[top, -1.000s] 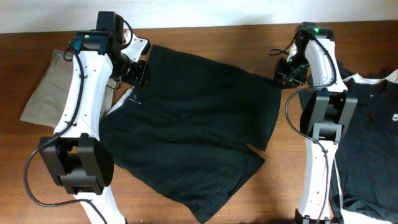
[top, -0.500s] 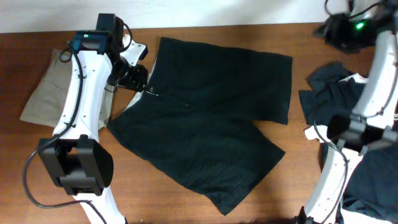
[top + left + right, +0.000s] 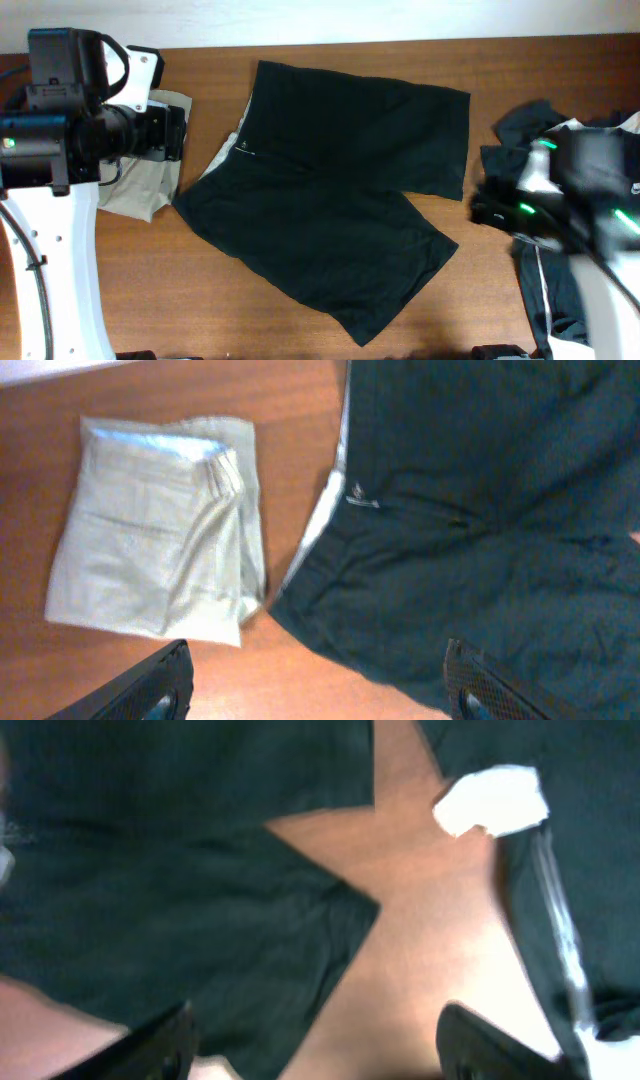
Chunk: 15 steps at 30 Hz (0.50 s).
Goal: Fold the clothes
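Observation:
The black shorts (image 3: 340, 190) lie spread flat on the middle of the table, waistband to the left, one leg to the far right and one toward the front. They also show in the left wrist view (image 3: 480, 510) and the right wrist view (image 3: 180, 870). Black shirts with white trim (image 3: 560, 140) lie heaped at the right, and their edge with a white tag shows in the right wrist view (image 3: 580, 880). My left gripper (image 3: 320, 690) is open and empty, raised over the shorts' left edge. My right gripper (image 3: 315, 1040) is open and empty, raised between the shorts and the shirts.
Folded beige khaki trousers (image 3: 150, 550) lie at the left, just beside the shorts' waistband, partly hidden under my left arm in the overhead view (image 3: 150, 185). Bare wooden table (image 3: 150, 290) shows at the front left and between the shorts and the shirts (image 3: 430, 920).
Both grippers have let go of the shorts and lifted away. The left arm swung left and up. The right arm came from the far right corner toward the front right. The shorts now lie flat.

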Motion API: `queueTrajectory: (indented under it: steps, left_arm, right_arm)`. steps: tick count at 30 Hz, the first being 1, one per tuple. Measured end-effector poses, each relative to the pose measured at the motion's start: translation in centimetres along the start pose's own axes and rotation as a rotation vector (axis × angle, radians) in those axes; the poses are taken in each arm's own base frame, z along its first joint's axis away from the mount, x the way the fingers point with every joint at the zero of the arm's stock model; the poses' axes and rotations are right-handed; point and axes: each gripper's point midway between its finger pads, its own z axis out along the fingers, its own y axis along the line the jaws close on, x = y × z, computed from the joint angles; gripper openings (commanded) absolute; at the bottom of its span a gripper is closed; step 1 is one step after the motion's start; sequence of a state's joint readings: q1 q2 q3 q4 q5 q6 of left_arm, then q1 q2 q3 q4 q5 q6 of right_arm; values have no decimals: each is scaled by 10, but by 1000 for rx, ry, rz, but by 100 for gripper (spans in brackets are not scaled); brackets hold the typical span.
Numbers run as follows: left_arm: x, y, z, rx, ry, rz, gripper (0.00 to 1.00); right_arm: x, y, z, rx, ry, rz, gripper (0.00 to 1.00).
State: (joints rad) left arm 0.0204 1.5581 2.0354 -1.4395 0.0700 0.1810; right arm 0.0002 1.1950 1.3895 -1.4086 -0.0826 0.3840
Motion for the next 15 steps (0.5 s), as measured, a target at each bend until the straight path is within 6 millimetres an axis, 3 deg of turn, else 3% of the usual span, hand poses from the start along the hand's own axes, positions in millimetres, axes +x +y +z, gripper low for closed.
queueTrajectory:
  steps: [2,4,5,7,8,10,11,12,14,15]
  left_arm:
    - [6,-1,3,5,25,-15,84]
    - [24,-3,20,18,101,-32,84]
    - [27,-3,28,20,113,-33,85]
    - [45,-4,56,30,181,-38,87]
    - [55,-5,74,34,207,-42,87]
    - [77,-5,104,36,264,-46,87]
    - [88,-7,118,41,287,-48,87]
    - [102,-8,131,47,324,-50,87]
    - [111,-9,144,51,354,-60,87]
    - [111,-9,149,50,359,-66,87]
  right_arm:
    - [29,-11,93,39,221,29,79]
    - [48,-16,141,45,341,51,72]
    - [52,-17,159,49,381,58,61]
    - [69,-24,197,81,495,81,63]
    - [77,-28,209,95,540,87,63]
    - [78,-29,223,99,556,85,15]
    - [79,-30,224,108,563,91,9]
    - [75,-38,222,139,558,102,8]
    - [48,-64,211,224,516,146,11]
    - [24,-75,207,248,454,171,38]
